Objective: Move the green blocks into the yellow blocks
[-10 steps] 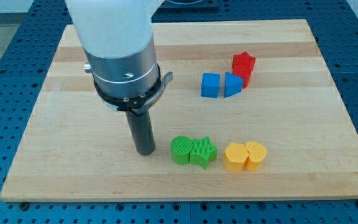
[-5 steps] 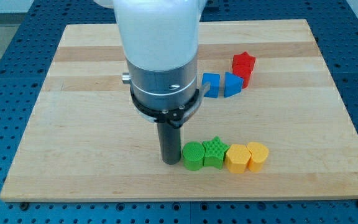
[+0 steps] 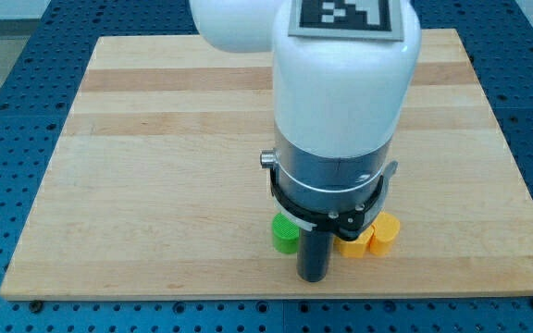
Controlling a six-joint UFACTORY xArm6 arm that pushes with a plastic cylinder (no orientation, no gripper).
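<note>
My tip rests on the board near the view's bottom edge, just right of and below the green round block and left of the yellow blocks. The arm's white and grey body hides the green star block and a small part of the yellow pair. Only the left part of the green round block and the right and lower parts of the yellow blocks show. Whether green touches yellow cannot be told.
The wooden board lies on a blue perforated table. The red and blue blocks are hidden behind the arm's body. The board's bottom edge runs just below my tip.
My tip has moved right and down, from the left side of the green round block to below the green and yellow row. The arm now covers the green star and the red and blue blocks.
</note>
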